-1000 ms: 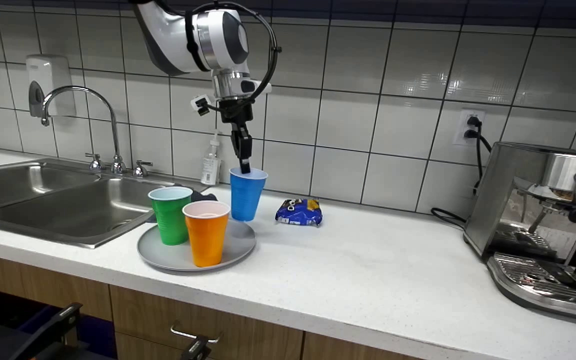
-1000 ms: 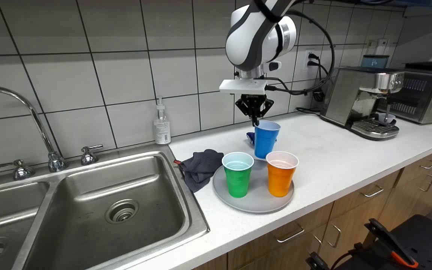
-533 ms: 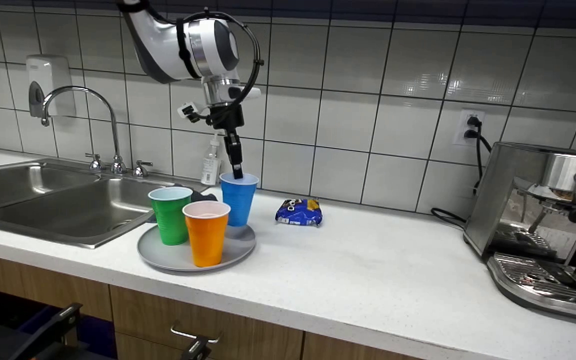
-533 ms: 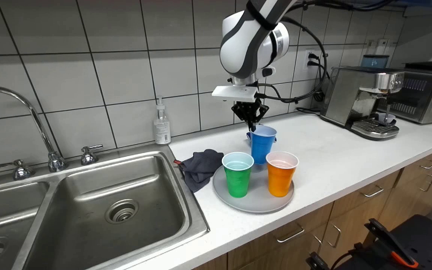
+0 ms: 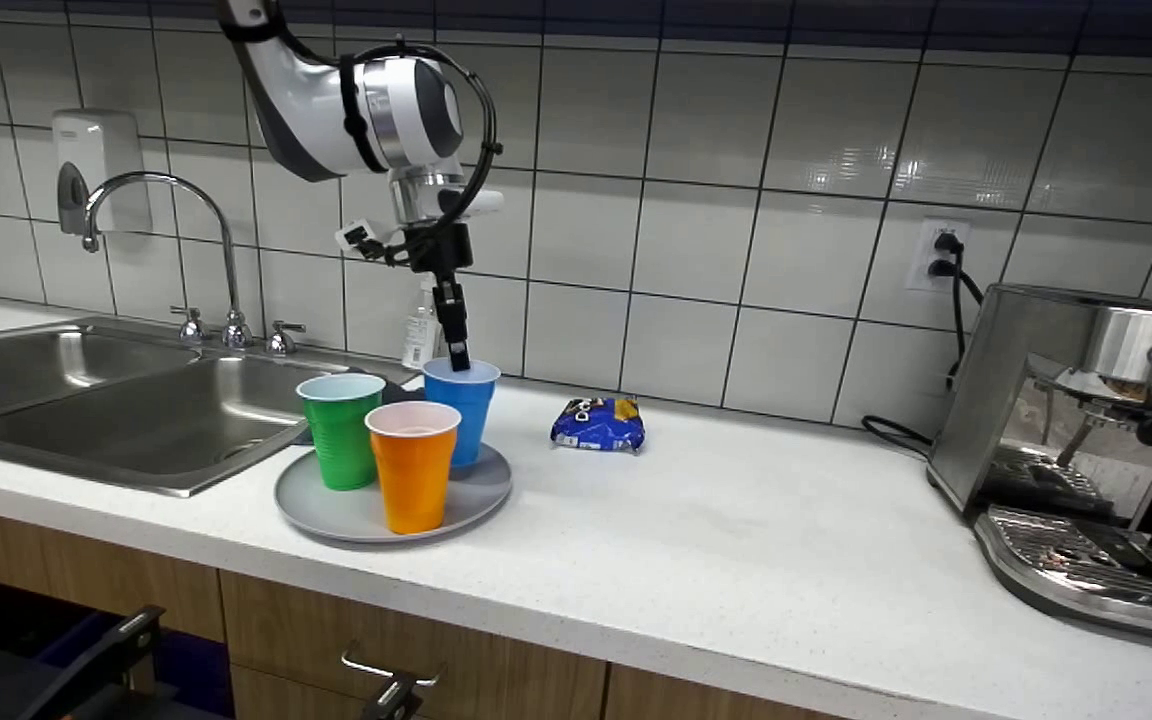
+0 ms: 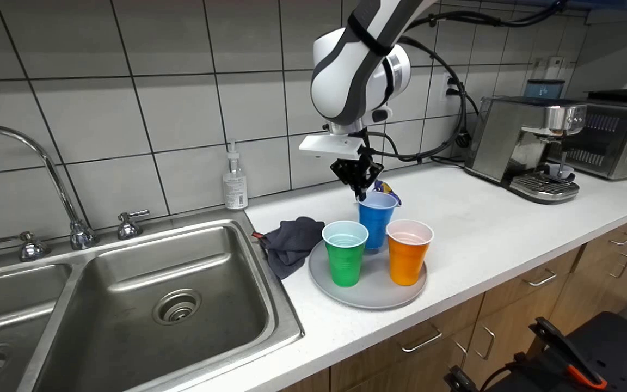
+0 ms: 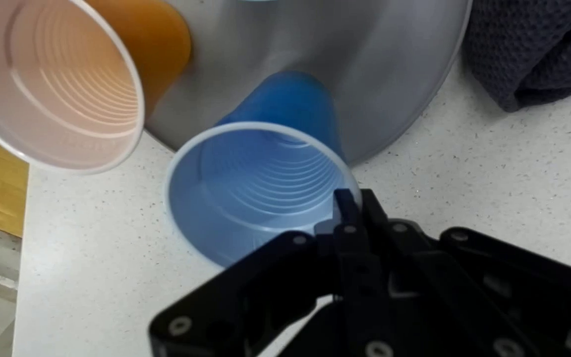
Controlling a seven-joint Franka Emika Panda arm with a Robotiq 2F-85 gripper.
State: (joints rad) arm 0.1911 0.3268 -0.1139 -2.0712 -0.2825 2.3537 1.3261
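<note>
Bright light whitens the bench (image 5: 736,540); glare dots tiles (image 5: 846,165) behind its back edge and streaks the sink (image 6: 128,321). Below the front edge, drawers (image 5: 296,625) are dim. The wrist view is slightly soft, shadows crossing the plate (image 7: 394,64).

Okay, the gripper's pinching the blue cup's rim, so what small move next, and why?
I'd probably ease the blue cup gently down: the gripper pinches its rim, its base shows over the plate, and I can't tell whether they touch.

I've brought my gripper (image 5: 458,362) and the blue cup (image 5: 472,415) left and lower in both exterior views. Left of centre in an exterior view, the orange cup (image 5: 414,475) now partly hides the blue one.
</note>
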